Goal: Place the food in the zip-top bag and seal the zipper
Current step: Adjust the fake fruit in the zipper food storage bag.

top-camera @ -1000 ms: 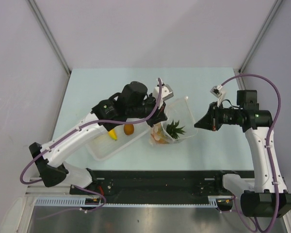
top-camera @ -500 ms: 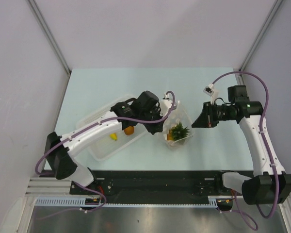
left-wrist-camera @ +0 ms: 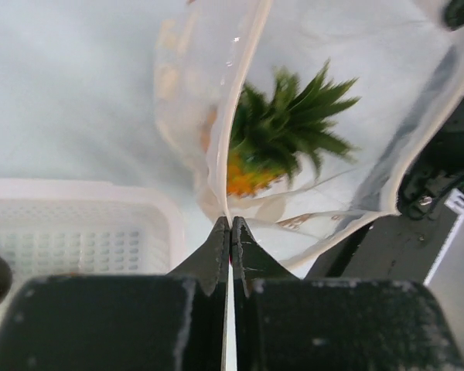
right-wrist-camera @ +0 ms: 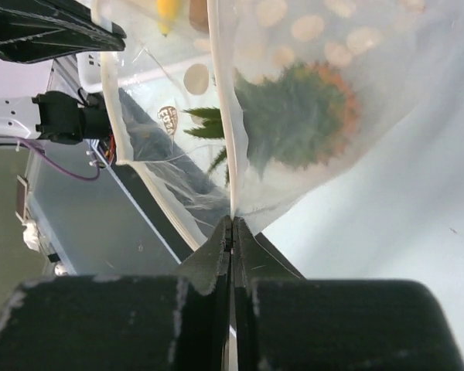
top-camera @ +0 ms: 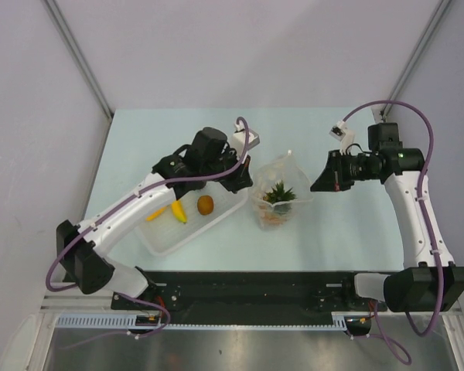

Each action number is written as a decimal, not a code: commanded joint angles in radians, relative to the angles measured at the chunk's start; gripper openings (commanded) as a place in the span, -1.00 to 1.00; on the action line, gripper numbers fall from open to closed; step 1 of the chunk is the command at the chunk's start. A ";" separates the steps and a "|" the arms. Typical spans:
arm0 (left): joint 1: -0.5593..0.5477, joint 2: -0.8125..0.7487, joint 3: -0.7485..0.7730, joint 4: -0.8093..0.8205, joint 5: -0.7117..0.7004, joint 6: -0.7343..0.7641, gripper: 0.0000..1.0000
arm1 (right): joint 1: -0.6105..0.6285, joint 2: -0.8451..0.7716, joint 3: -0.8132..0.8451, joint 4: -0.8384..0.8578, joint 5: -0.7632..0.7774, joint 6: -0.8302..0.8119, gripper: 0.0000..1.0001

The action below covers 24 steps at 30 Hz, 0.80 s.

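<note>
My left claw (left-wrist-camera: 230, 226) pinched shut on the zip-top bag (left-wrist-camera: 371, 77) rim, my right claw (right-wrist-camera: 232, 224) clamped on the opposite edge, pineapple (left-wrist-camera: 282, 143) inside the bag, banana (top-camera: 178, 212) and orange piece (top-camera: 206, 205) in the white basket (top-camera: 168, 234) just beside it.

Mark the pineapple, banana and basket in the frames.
pineapple (top-camera: 279, 192): top external view, on its green crown.
banana (top-camera: 179, 212): top external view, middle of the yellow body.
basket (top-camera: 189, 233): top external view, bare floor by the near wall.
</note>
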 commanded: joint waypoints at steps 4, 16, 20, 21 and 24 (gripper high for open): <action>-0.005 -0.041 0.046 0.058 0.145 -0.043 -1.00 | -0.001 -0.023 0.091 -0.098 -0.035 -0.009 -1.00; 0.004 -0.044 -0.053 0.030 0.228 0.164 -1.00 | -0.024 -0.010 -0.018 -0.089 -0.075 -0.131 -0.91; -0.005 -0.054 -0.052 0.032 0.277 0.239 -1.00 | -0.056 0.002 0.053 -0.058 -0.024 -0.188 0.62; -0.005 -0.047 -0.029 0.023 0.285 0.242 -1.00 | -0.058 0.011 0.073 -0.037 -0.012 -0.191 0.70; -0.014 -0.028 -0.024 0.021 0.299 0.267 -1.00 | -0.038 0.077 0.193 -0.043 -0.012 -0.190 0.77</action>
